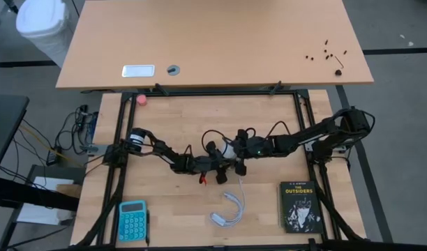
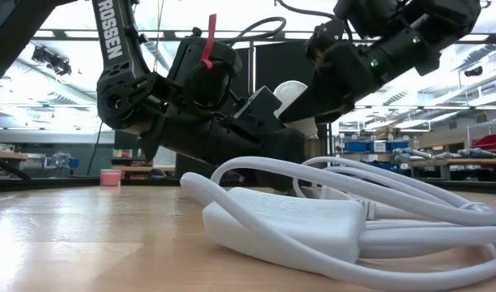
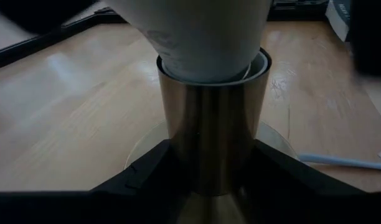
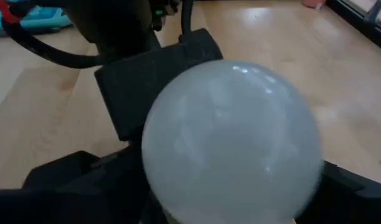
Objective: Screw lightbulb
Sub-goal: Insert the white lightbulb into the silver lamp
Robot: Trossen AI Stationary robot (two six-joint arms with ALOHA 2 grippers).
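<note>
One lightbulb (image 4: pixel 231 140) is sitting with its narrow end inside one brass socket (image 3: pixel 212 137) near the middle of the bench (image 1: pixel 269 202). The left end effector (image 3: pixel 209 186) is clenching the socket's barrel on both sides. The right end effector (image 1: pixel 232 150) is reaching over the globe; whether its fingers are gripping the glass I cannot tell. One white cord (image 2: pixel 313 219), one book (image 1: pixel 298 206) and one blue calculator (image 1: pixel 132 219) are lying along the near edge, leaving bare wood around the socket.

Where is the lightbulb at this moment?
In the high view the lightbulb sits mid-table between both grippers, its base in the brass socket that the left gripper holds.
</note>
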